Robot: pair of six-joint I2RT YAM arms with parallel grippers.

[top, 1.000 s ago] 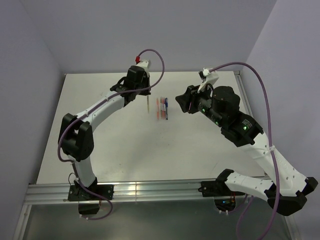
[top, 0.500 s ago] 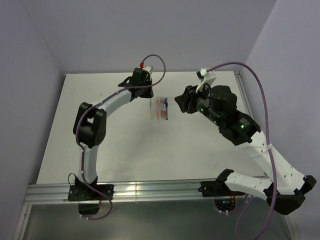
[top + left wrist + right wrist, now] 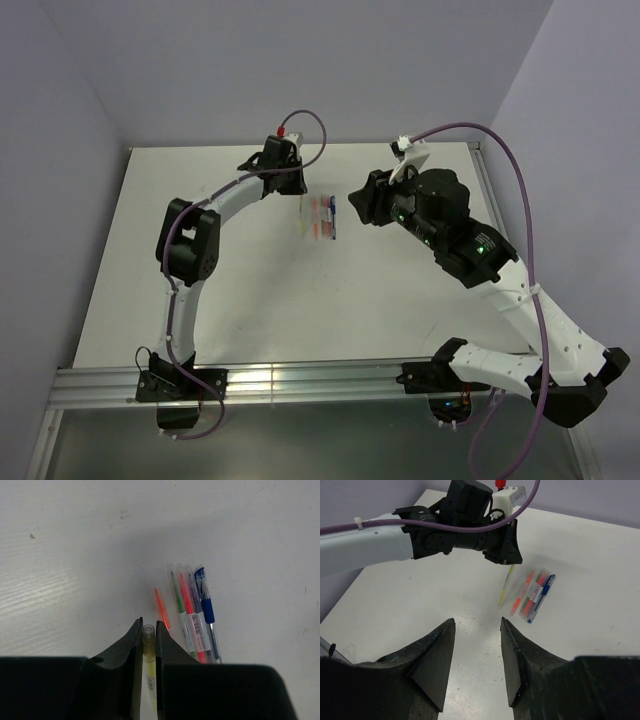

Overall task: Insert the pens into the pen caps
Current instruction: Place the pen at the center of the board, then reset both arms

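The left claw pinched a yellow pen lengthwise, just beside the pens near the far edge of the desk; the right claw gaped.

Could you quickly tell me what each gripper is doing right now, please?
Left gripper: closed on the yellow pen.
Right gripper: open, holding nothing.
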